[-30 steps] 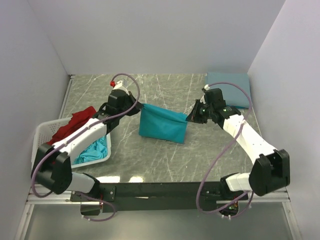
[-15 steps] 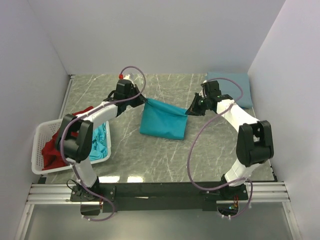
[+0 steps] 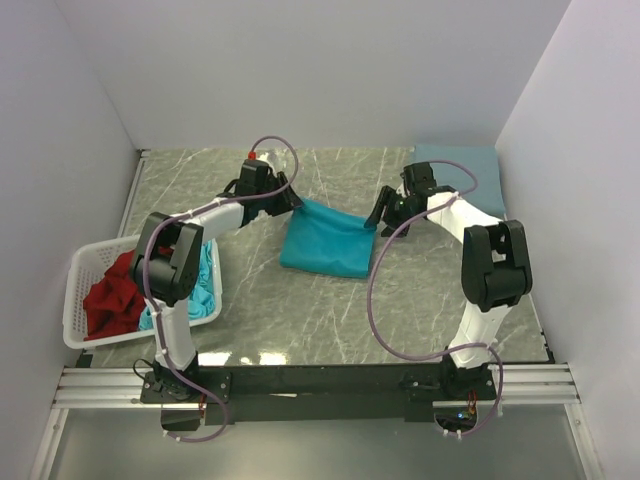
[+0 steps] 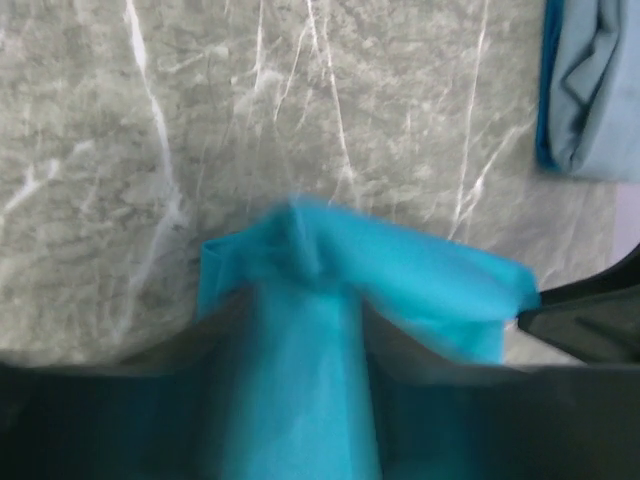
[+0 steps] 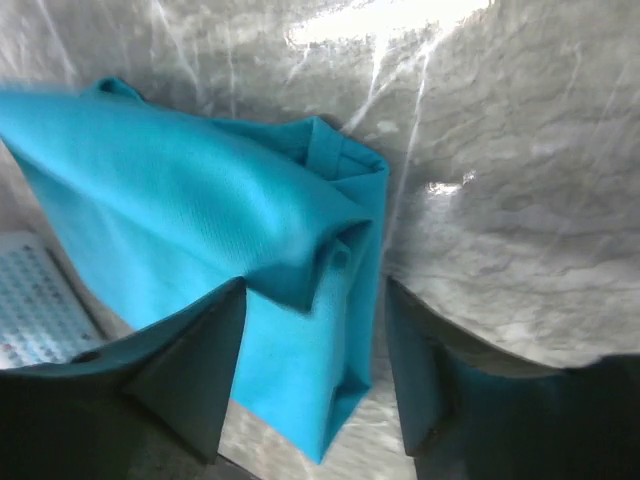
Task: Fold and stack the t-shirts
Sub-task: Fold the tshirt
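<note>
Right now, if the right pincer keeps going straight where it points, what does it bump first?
The teal t-shirt: its folded corner sits inside the right pincer. Beyond that, probably the marble table, though depth is unclear.

White basket (image 3: 76, 285) on marble table (image 3: 330, 310)

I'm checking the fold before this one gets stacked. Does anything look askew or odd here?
The teal shirt lies skewed, its sides slanting rather than square. Its far left corner is bunched in the left gripper. The right gripper stands open over the far right corner. Nothing looks spilled or damaged.
</note>
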Robot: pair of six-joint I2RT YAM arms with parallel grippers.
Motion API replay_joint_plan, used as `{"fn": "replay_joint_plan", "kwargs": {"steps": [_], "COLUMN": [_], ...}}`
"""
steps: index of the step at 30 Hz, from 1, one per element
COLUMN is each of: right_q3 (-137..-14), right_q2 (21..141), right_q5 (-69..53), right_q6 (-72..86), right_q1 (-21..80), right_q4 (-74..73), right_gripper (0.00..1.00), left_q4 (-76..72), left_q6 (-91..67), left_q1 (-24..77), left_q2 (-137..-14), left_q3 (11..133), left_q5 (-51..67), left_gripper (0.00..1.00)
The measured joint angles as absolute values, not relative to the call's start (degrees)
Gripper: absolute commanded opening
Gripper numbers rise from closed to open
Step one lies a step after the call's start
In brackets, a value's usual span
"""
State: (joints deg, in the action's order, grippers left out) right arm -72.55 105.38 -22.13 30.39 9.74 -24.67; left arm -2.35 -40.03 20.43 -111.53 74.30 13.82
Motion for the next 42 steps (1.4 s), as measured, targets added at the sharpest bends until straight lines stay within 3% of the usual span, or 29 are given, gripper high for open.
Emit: {"fn": "replay_joint_plan", "kwargs": {"steps": [2,4,12,18,32,42], "right_q3": [-73.1,-73.7,-66.0,-57.5,-42.1,-40.8], "right_q2": [105.5,105.2,92.5,83.6,90.5,90.2], "right_q5": [-22.1,-22.1,-24.9,-28.4,-28.2,-28.2], "right_q6": [30.0,29.9,30.3,32.6,39.7,41.0], "right_q1": [9.7,9.7,10.4,18.3,20.7,18.8], "right_q4": [-25.1,-24.9,-21.3,-14.2,-2.8,-1.1], "right_gripper": [0.74,0.75,0.82,0.82,0.81,0.82], "left_q4": [-2.7,-3.6,-3.6,-9.3,-20.9,-21.8], "left_q6": [-39.7,-39.7,-39.8,-42.7,-49.5,-50.3], "left_q1": [20.3,20.3,20.4,22.0,24.0,23.5], "left_q2": [-111.4,-110.7,-98.6,-92.4,-99.4,-97.0], "left_q3": [74.3,73.8,68.2,60.9,46.1,41.3], "left_q5": [14.4,14.6,14.6,19.4,26.6,23.9], "left_gripper": [0.93,0.99,0.99,1.0,0.96,0.95]}}
